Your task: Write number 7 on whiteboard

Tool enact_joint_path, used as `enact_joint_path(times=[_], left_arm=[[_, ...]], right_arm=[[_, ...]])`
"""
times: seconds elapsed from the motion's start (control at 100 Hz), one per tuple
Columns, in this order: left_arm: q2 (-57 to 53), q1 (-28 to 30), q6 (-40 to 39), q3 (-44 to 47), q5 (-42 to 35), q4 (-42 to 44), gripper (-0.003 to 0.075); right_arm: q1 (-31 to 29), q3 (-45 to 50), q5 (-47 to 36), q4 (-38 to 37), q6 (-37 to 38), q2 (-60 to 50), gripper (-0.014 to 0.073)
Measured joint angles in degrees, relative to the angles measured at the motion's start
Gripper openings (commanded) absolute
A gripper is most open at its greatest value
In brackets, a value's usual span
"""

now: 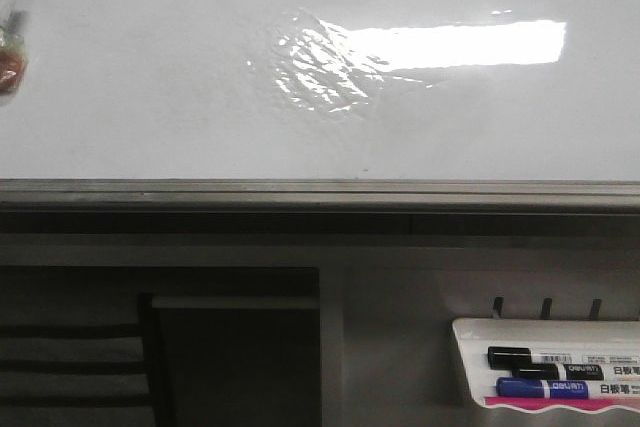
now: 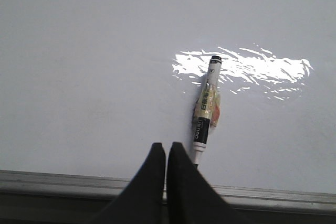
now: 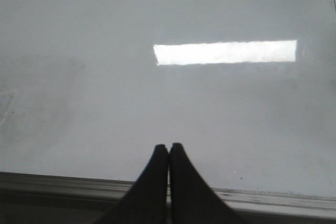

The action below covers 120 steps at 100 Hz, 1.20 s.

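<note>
From the front, the whiteboard (image 1: 150,67) lies blank above its grey edge strip (image 1: 320,192), no number 7 on it, with a marker (image 1: 8,32) at the far left border and spare pens in a tray (image 1: 548,375) below; neither arm shows here. At the left wrist, the left gripper (image 2: 166,150), fingers pressed together and empty, hangs over the board's edge, the marker (image 2: 206,106) lying just ahead of its tips and slightly to one side, uncapped nib toward them. At the right wrist, the right gripper (image 3: 168,150), likewise closed on nothing, faces bare board. Writing has seemingly not begun; the left fingers must likely part and take the marker
</note>
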Motion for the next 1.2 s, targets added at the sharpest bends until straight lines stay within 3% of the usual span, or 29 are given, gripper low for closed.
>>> enact_joint_path(times=[0.5,0.72,0.98,1.2], left_arm=[[0.0,0.0,0.0,-0.4,-3.0,0.8,-0.002],[1.5,0.0,0.0,-8.2,3.3,2.4,-0.002],[14.1,0.0,0.0,-22.8,14.3,3.8,-0.002],[23.0,0.0,0.0,-30.0,21.2,6.4,-0.002]], right_arm=[[0.0,-0.1,0.0,1.0,0.0,0.0,-0.0071],[0.0,-8.7,6.3,1.4,0.0,1.5,-0.0071],[0.0,-21.9,17.1,1.5,0.0,14.9,-0.0071],[0.0,-28.0,19.1,1.5,0.0,24.8,-0.0071]])
